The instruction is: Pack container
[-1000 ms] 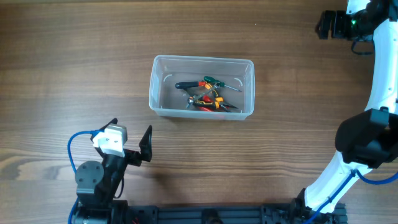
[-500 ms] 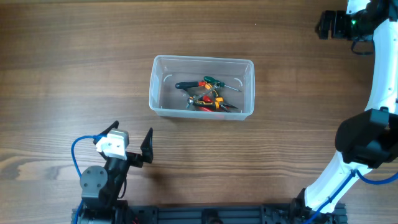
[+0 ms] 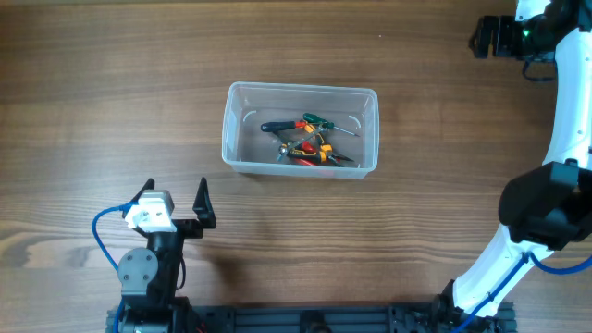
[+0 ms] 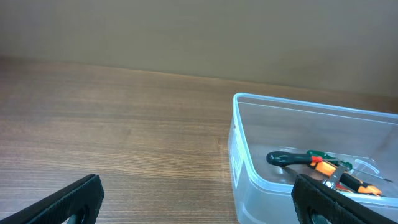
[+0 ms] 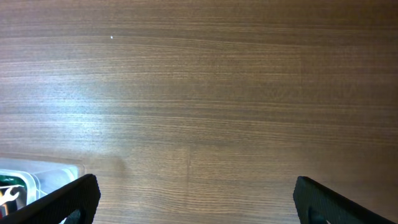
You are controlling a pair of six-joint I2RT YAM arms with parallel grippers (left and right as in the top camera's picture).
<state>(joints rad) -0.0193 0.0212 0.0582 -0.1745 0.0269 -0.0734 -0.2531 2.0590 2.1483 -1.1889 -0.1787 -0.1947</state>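
The clear plastic container (image 3: pixel 301 129) stands at the middle of the wooden table and holds several small hand tools (image 3: pixel 310 139) with black, green, orange and red handles. It also shows at the right of the left wrist view (image 4: pixel 298 168), tools inside. My left gripper (image 3: pixel 174 194) is open and empty near the front edge, left of and nearer than the container. My right gripper (image 3: pixel 481 37) is at the far right corner, high above the table; its fingers (image 5: pixel 196 202) are wide open and empty. A container corner (image 5: pixel 37 177) shows at the lower left there.
Bare wood lies all round the container. The left arm's base (image 3: pixel 148 277) with a blue cable sits at the front edge. The right arm's white links (image 3: pixel 555 166) run along the right side.
My left gripper has swung to the left. The container, tools and right arm have not moved.
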